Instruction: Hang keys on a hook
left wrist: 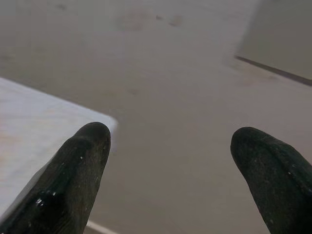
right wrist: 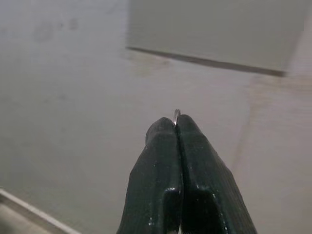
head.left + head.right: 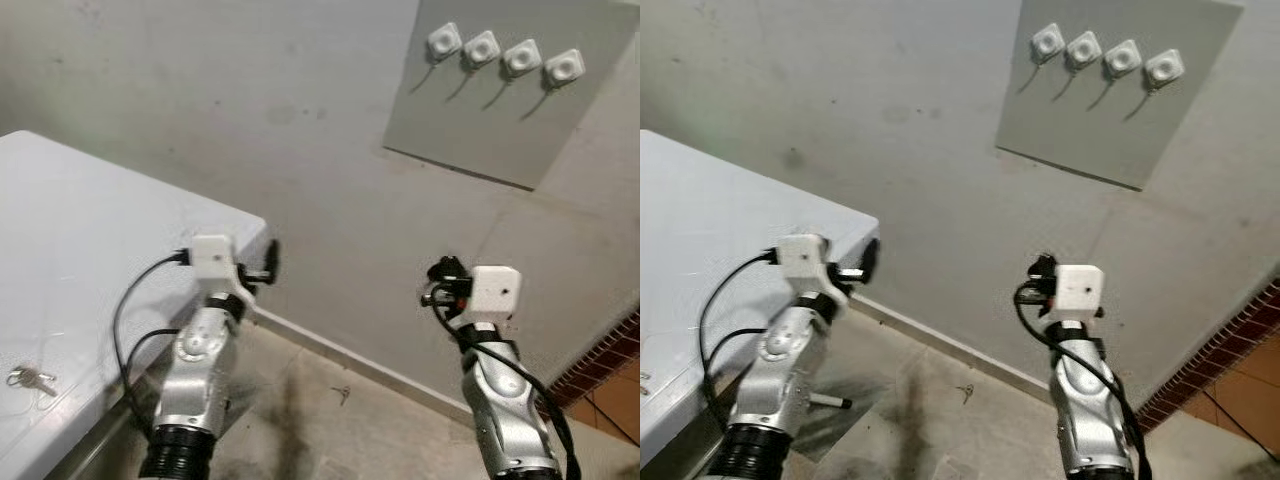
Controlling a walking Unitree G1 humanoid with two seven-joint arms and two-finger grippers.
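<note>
A grey panel (image 3: 480, 130) on the wall carries a row of white hooks (image 3: 481, 48), high up and to the right. My right gripper (image 2: 176, 124) is shut on a thin metal key ring (image 2: 176, 114), of which a sliver shows above the fingertips. It hangs in the air well below the panel (image 3: 443, 272). A second bunch of keys (image 3: 30, 378) lies on the white table (image 3: 80, 230) at the near left. My left gripper (image 3: 268, 262) is open and holds nothing, just past the table's far corner.
The plain wall runs close in front. A brick section (image 3: 600, 370) begins at the lower right. A small bit of debris (image 3: 342, 393) lies on the concrete floor, and a white table leg with a black foot shows under the table's edge.
</note>
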